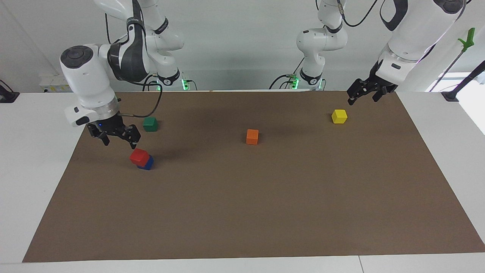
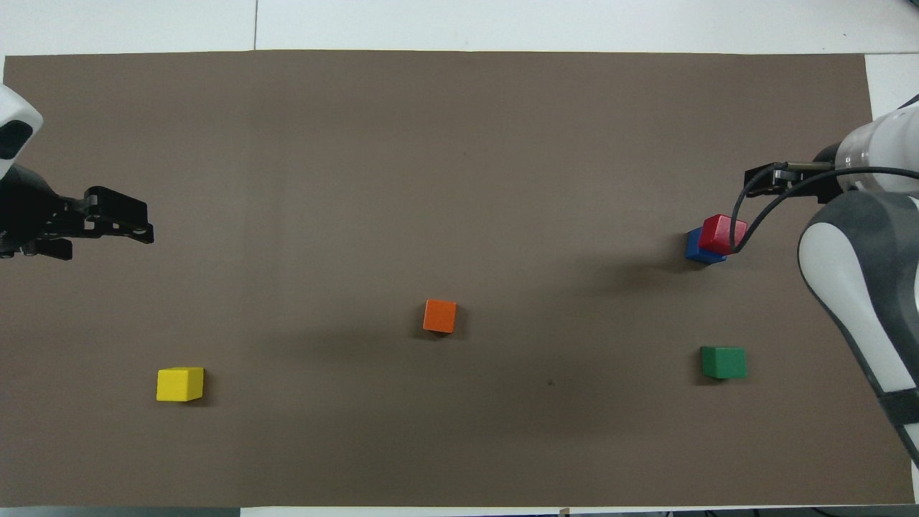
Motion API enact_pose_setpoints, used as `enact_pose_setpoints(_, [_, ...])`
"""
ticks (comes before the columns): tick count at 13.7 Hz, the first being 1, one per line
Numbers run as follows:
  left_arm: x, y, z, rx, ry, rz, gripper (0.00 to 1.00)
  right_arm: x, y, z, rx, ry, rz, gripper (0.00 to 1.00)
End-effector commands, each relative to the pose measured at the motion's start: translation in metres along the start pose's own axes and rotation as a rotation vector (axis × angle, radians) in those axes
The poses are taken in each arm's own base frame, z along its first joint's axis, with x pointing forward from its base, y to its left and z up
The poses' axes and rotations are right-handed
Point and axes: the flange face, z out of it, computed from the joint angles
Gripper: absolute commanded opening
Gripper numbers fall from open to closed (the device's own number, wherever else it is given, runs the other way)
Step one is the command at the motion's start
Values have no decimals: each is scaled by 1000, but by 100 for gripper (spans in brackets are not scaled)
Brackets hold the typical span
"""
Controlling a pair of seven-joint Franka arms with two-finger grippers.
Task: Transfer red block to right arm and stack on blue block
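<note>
Bare brown matting on the desk (image 1: pixel 242 212) fills the foreground; the landmark sits higher, toward the right arm's end: the red block (image 1: pixel 139 156) rests on the blue block (image 1: pixel 147 163), skewed and overhanging it, so the stack looks done but not square. Just above the stack, the right pincer (image 1: pixel 118 137) hangs released, fingers spread and holding nothing. The risk, as I judge it, lies there: a fingertip or the loose black cable (image 2: pixel 747 219), which crosses the red block in the overhead view, could clip the offset cube as the arm pulls away and tip it off. Nearer the robots than the stack sits the green block (image 1: pixel 150 124). Toward the left arm's end come the orange block (image 1: pixel 252 136), the yellow block (image 1: pixel 339 116), and the waiting left pincer (image 1: pixel 365 93), empty and seemingly parted. Most of the blue block is hidden beneath the red.
</note>
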Motion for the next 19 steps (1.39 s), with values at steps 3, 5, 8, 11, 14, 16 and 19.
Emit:
enact_pose_setpoints(3, [-8, -2, -1, 3, -6, -4, 100, -16, 3, -64, 46, -68, -29, 100])
enact_pose_setpoints(5, [-8, -3, -1, 3, -5, -5, 100, -26, 8, -91, 70, -147, -70, 100])
enact_pose_setpoints(8, [-8, -2, -1, 3, -6, -4, 100, -37, 12, -115, 74, -190, -128, 100])
enact_pose_setpoints(11, [-8, -3, -1, 3, -5, -5, 100, -39, 16, -146, 74, -184, -148, 100])
enact_pose_setpoints(14, [-8, -3, -1, 3, -6, -4, 100, -42, 25, -154, 73, -240, -187, 100])
enact_pose_setpoints(16, [-8, -3, 0, 3, -7, -5, 100, -45, 31, -144, 65, -259, -173, 100])
enact_pose_setpoints(19, [-8, -3, -1, 3, -6, -5, 100, -34, 40, -137, 55, -185, -122, 100])
